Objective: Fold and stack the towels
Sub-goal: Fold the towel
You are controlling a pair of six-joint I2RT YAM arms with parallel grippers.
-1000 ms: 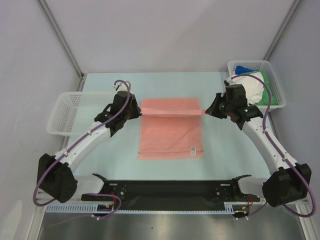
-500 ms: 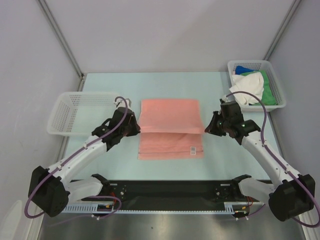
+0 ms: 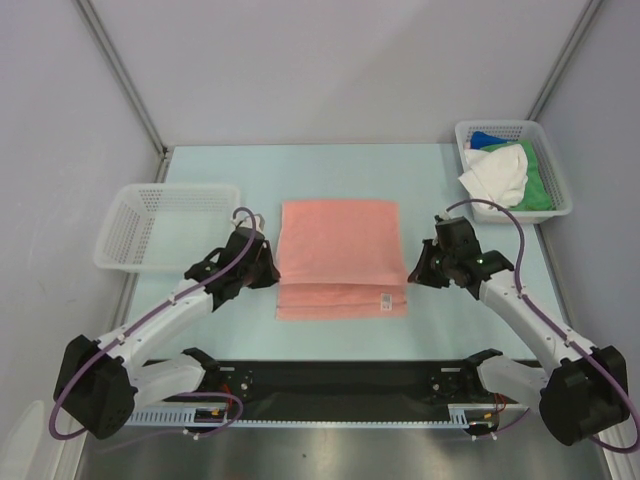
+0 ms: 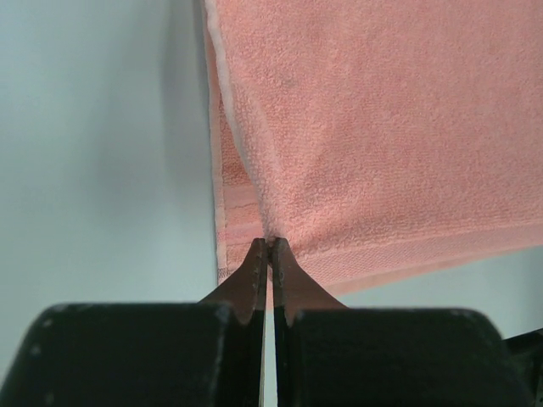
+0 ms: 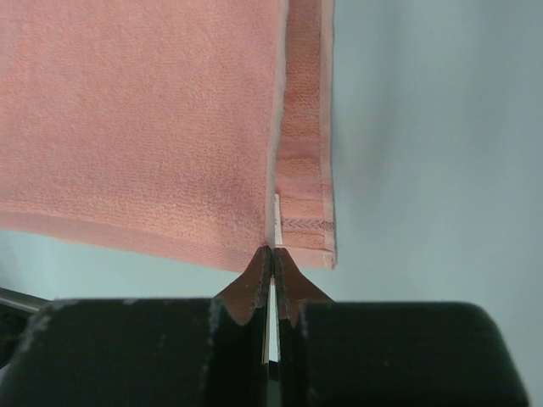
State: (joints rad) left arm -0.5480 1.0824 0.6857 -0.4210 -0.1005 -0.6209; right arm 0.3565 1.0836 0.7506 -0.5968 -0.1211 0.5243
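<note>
Left pincer (image 4: 269, 248), right pincer (image 5: 271, 251): each tight on one upper-layer corner of salmon pink towel (image 3: 340, 240).

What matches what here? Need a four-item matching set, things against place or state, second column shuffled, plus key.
Column 1
1. pink towel
2. white towel
3. green towel
4. left gripper

Column 2
A. shut on a corner of the pink towel
B. on top of the pile in the right basket
C. partly folded over itself, mid-table
D. in the right basket, partly under another towel

Pairs: 1-C, 2-B, 3-D, 4-A
</note>
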